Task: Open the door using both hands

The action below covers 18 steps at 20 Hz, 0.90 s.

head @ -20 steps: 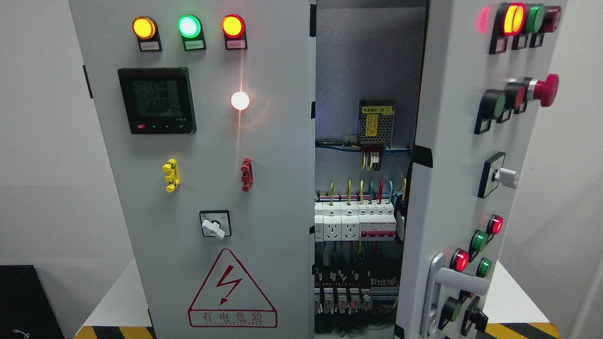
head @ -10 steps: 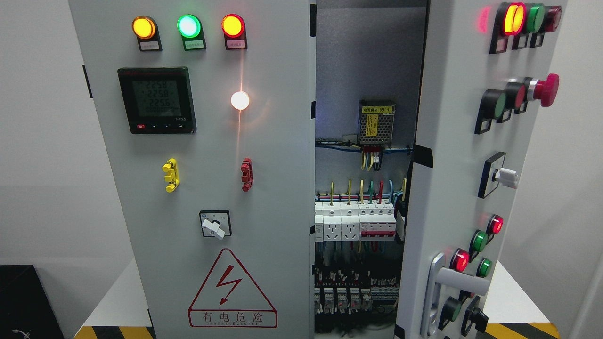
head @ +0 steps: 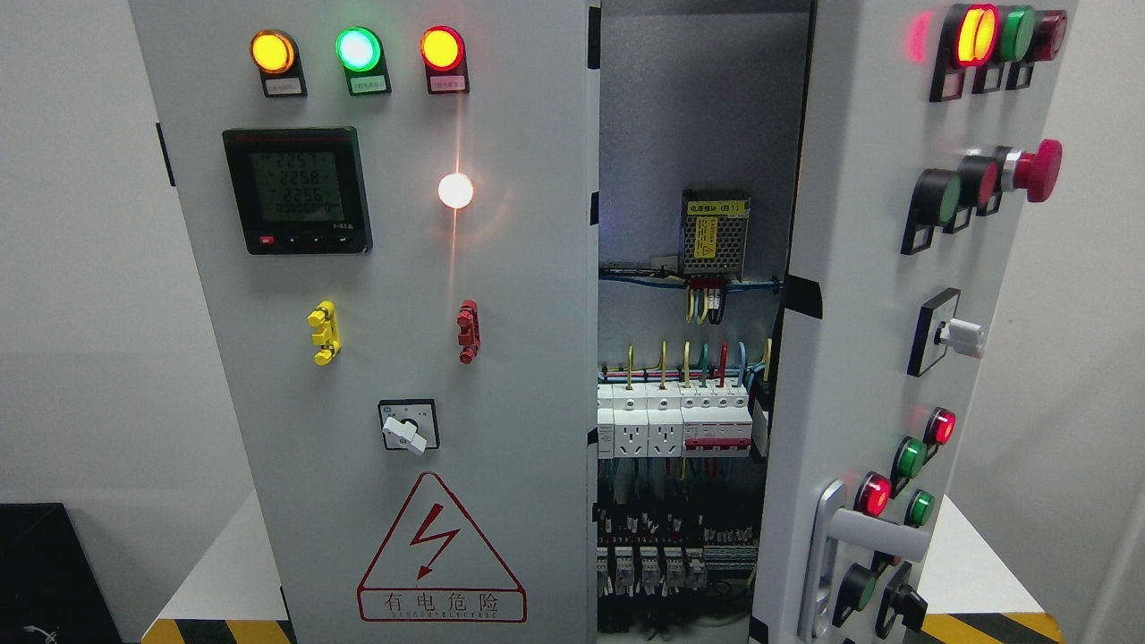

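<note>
A grey electrical cabinet fills the head view. Its right door (head: 859,295) stands swung out toward me, carrying coloured buttons, a red mushroom button (head: 1038,170) and a silver lever handle (head: 863,537) near its lower edge. The left door (head: 385,295) is closed flat, with three lit lamps, a digital meter (head: 298,190) and a warning triangle (head: 440,555). Between the doors the inside shows: a power supply (head: 714,233), breakers (head: 673,420) and wiring. Neither of my hands nor arms is in the picture.
The cabinet stands on a white base with a yellow-and-black striped edge (head: 219,631). A black box (head: 49,572) sits at the lower left. Plain pale walls lie to both sides.
</note>
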Each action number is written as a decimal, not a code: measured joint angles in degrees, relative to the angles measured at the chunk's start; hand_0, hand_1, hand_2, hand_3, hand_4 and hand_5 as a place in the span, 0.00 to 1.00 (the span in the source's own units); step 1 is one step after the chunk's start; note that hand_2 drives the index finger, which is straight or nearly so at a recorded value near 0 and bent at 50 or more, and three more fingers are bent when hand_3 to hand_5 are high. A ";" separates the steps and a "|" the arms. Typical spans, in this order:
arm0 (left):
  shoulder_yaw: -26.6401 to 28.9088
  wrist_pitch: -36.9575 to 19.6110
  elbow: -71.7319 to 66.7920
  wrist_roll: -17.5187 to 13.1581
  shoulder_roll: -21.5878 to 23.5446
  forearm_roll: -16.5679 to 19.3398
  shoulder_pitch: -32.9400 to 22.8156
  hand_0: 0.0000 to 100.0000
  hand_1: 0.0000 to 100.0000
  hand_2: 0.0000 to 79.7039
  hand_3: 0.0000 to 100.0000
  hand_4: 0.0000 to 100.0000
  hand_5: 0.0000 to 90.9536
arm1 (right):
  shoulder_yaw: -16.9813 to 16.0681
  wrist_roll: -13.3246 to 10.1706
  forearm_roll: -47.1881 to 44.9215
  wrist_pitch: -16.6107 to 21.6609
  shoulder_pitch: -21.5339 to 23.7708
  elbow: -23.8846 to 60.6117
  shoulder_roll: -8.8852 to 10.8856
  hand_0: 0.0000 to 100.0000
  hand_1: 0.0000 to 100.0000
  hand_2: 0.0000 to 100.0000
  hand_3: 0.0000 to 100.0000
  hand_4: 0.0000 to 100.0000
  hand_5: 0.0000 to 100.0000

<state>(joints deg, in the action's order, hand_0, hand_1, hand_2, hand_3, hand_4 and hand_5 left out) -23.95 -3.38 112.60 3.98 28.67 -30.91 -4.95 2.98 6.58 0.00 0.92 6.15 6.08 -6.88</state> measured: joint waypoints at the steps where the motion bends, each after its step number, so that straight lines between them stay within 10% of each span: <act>1: -0.58 0.01 0.53 0.00 0.60 -0.96 1.63 0.00 0.00 0.00 0.00 0.00 0.00 | 0.00 0.00 0.00 0.00 0.00 -0.01 0.00 0.19 0.00 0.00 0.00 0.00 0.00; 18: -10.05 3.06 5.81 0.02 9.52 -25.96 34.23 0.00 0.00 0.00 0.00 0.00 0.00 | -0.01 -0.01 0.00 0.01 0.00 0.09 0.02 0.19 0.00 0.00 0.00 0.00 0.00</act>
<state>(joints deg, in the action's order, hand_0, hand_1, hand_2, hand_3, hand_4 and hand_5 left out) -34.00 -0.32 118.42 4.00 38.19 -56.87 29.29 2.96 6.57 0.00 0.92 6.15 6.18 -6.86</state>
